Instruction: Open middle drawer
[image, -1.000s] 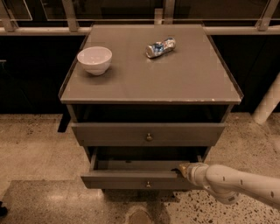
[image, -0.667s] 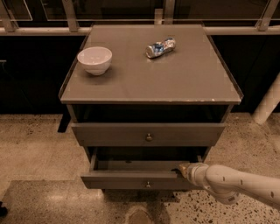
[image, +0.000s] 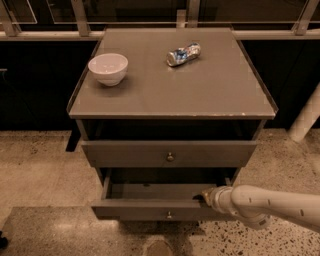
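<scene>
Hardly shifted from a second back: found the middle drawer (image: 135, 209) pulled well out beneath the upper drawer (image: 125, 152), slightly further than before, and the pincer (image: 202, 196) up against the right end of the pulled-out front's top edge, in the same spot. Cannot tell whether open or clamped onto the edge. Judged from that: pull still under way, task close to done. Nothing to do with the white bowl (image: 107, 68) or crumpled blue-and-silver packet (image: 183, 53) up on the tabletop (image: 210, 90)
</scene>
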